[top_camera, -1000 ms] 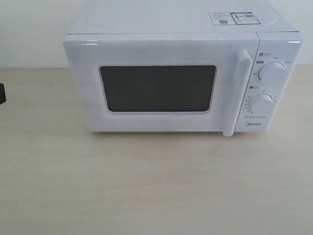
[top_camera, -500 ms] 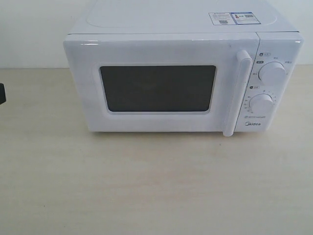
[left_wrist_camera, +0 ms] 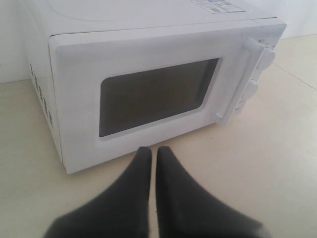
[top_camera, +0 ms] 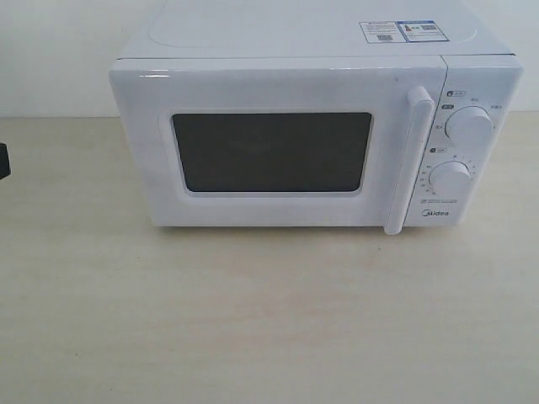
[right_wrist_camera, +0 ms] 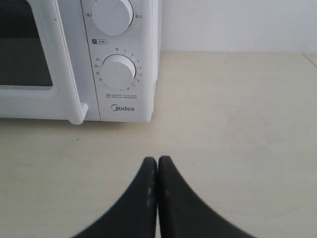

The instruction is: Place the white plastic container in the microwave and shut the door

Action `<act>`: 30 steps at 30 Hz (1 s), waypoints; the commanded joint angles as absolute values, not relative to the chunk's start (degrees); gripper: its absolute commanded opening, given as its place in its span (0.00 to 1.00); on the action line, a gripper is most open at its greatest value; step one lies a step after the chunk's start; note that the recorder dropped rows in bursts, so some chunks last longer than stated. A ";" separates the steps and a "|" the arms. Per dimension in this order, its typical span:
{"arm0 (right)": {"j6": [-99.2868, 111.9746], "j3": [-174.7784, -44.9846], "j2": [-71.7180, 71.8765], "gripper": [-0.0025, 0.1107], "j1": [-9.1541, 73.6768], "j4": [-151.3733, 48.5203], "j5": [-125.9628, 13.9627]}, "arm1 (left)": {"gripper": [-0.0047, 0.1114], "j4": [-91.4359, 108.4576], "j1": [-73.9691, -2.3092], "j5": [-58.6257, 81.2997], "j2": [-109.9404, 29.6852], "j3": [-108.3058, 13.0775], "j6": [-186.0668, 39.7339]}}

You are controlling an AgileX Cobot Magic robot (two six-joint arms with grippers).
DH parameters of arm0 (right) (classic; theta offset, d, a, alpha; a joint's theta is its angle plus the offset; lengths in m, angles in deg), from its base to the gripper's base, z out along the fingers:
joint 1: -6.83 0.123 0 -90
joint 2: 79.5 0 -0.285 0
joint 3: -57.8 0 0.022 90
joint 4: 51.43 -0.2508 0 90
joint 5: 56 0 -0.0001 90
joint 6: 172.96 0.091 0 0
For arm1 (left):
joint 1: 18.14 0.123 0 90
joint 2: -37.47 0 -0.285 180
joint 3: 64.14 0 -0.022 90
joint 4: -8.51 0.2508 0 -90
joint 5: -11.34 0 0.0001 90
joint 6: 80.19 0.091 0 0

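Exterior view, scene: The microwave (top_camera: 312, 84) stands square on the pale bench (top_camera: 269, 320). Its door (top_camera: 278, 93) sits flush and closed, with stickers (top_camera: 400, 31) on the top and an upper dial (top_camera: 469, 126) and lower dial (top_camera: 450, 178) at the right of the front.
Exterior view, container: The white plastic container is nowhere to be seen. The dark window (top_camera: 271, 151) gives nothing away, so I cannot tell whether the box sits inside.
Exterior view, arms: Neither claw shows here, only a dark sliver (top_camera: 2, 160) at the left edge, too little to name.
Exterior view, handling: By my judgement a thin plastic box is light, smooth and slightly yielding. It is best pinched gently across its narrow walls, just under the lid rim. The door looks rigid, and the upright bar handle (top_camera: 408, 160) is the place to hook or push.
Left wrist view, claw: The left claw (left_wrist_camera: 154, 151) has its fingers pressed together and holds nothing.
Left wrist view, pose: It hangs well above the bench, aimed at the front of the microwave below the window and apart from the door.
Right wrist view, claw: The right claw (right_wrist_camera: 157, 161) is likewise closed and empty.
Right wrist view, pose: It points towards the lower dial and the Midea badge (right_wrist_camera: 122, 108), with open bench between it and the microwave.
Right wrist view, container: No box lies on the bench beside the microwave.
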State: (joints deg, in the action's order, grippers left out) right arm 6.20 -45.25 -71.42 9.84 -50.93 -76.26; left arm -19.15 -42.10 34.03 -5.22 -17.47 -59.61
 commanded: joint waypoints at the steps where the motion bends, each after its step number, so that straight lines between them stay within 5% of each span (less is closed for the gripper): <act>1: 5.92 -44.98 -71.72 0.02 9.66 -51.09 -75.53 | 0.08 -18.67 -42.03 33.56 -4.83 -17.23 -59.55; 30: 6.06 -44.98 -71.72 0.02 9.66 -51.08 -74.83 | 0.08 -18.67 -42.03 33.54 -4.83 -17.23 -59.55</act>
State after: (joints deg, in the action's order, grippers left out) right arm 6.17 -45.25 -71.42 9.84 -51.43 -75.40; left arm -19.15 -42.10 34.03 -5.22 -17.47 -59.61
